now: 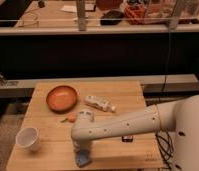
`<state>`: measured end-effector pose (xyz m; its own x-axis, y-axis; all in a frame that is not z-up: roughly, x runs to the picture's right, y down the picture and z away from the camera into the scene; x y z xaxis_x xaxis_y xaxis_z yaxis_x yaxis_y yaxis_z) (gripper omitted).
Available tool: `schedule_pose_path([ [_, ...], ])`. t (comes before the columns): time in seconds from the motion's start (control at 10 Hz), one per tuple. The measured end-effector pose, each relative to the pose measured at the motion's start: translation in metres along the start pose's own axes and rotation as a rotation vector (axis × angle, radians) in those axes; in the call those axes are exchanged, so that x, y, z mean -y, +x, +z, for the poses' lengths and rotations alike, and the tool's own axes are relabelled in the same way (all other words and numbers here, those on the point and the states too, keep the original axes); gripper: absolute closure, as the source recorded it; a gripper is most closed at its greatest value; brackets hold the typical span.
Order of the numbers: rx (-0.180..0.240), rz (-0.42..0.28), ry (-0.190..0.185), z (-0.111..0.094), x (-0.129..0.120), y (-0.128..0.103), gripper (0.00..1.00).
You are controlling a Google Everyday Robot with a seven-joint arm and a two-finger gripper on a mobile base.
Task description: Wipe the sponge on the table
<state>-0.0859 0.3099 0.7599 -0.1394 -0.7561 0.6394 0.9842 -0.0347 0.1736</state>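
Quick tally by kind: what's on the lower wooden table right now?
bowl: 1
cup: 1
bottle: 1
sponge: 1, beneath the gripper
small orange piece: 1
small dark box: 1
total on the table: 6

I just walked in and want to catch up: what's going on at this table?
The robot's white arm reaches in from the right and bends down, putting its hand at the small blue-grey sponge near the front edge of the light-brown wooden plank table. Further back sit a round orange bowl and a white bottle lying on its side. A white cup stands at the left. None of these is being touched.
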Motion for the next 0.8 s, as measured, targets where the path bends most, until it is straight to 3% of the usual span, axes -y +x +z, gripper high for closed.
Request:
schedule_pose_path([
  [0.4, -0.009, -0.048, -0.011, 0.004, 0.019, 0.023, 1.0],
  [0.8, -0.054, -0.05, -0.016, -0.001, 0.018, 0.065, 1.0],
])
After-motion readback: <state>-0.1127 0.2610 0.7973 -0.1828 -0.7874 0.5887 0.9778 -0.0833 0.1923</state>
